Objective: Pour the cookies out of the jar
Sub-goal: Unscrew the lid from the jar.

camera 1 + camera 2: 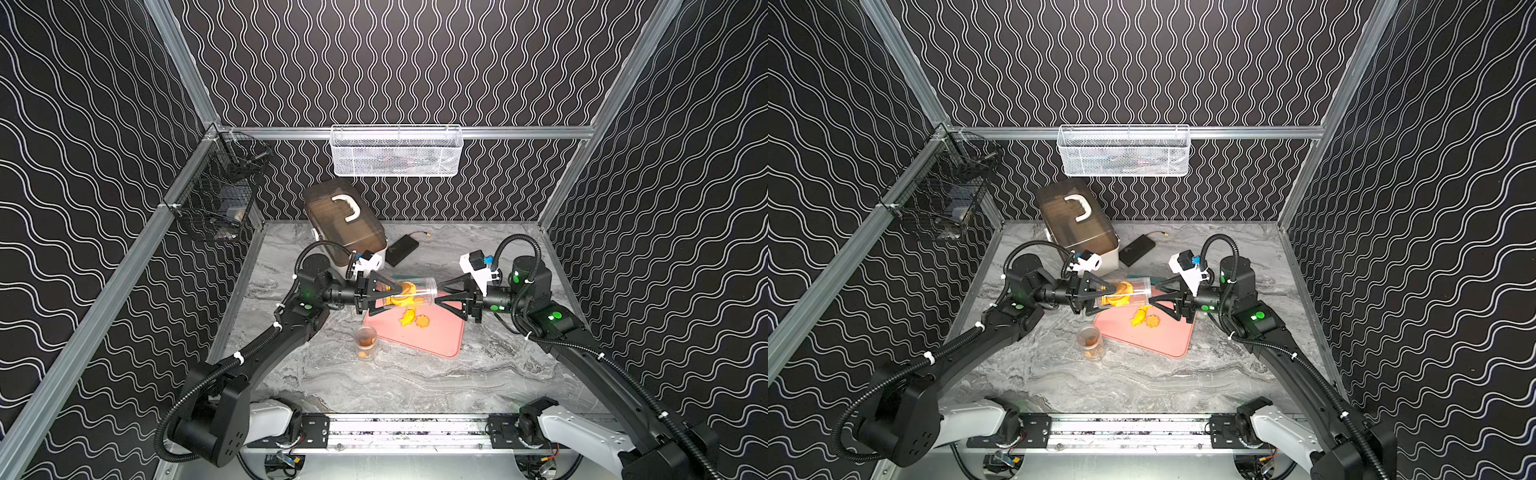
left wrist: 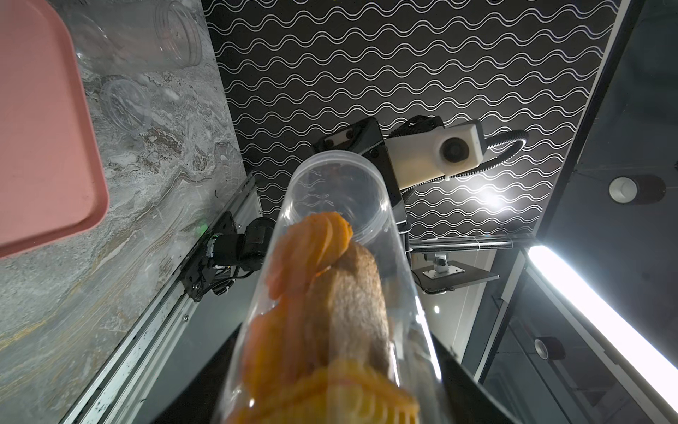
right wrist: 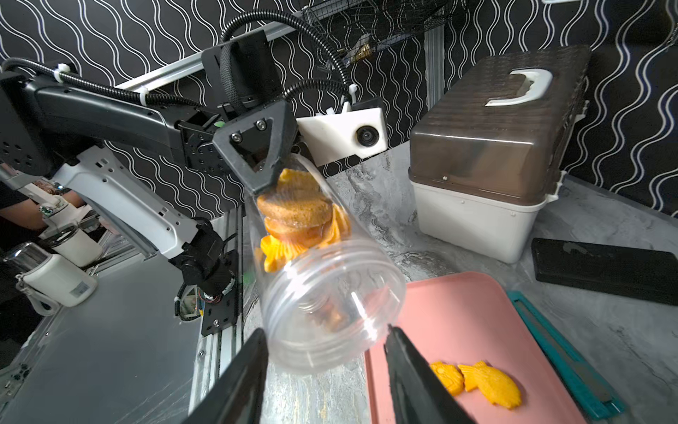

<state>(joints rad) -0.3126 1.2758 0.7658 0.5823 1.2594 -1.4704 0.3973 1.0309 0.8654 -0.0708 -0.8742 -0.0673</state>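
- Second jar (image 1: 365, 340): upright on the surface (image 1: 374, 386), just beside the tray's near left corner. It holds some brown and orange pieces and nothing grips it.
- Left end effector (image 1: 386, 296): closed around the jar's base end, carrying it above the tray.
- Jar (image 1: 422, 289): clear, lid still on, lying near level in the air. Its long axis runs left to right between the two end effectors, mouth toward the right one.
- Cookies (image 1: 405, 291): most are bunched in the base half of the jar, next to the left end effector. A few (image 1: 413, 320) lie on the tray below the jar.
- Tray (image 1: 440, 336): pink, flat on the surface, beneath the jar and the right end effector.
- Right end effector (image 1: 437, 293): jaws set either side of the jar's mouth end, now opening. This is the arm nearer the opening.
- Judgement: pouring from this jar has not begun; the lid must come off first. The cookies then likely need the base raised above the mouth, with the mouth kept over the tray.
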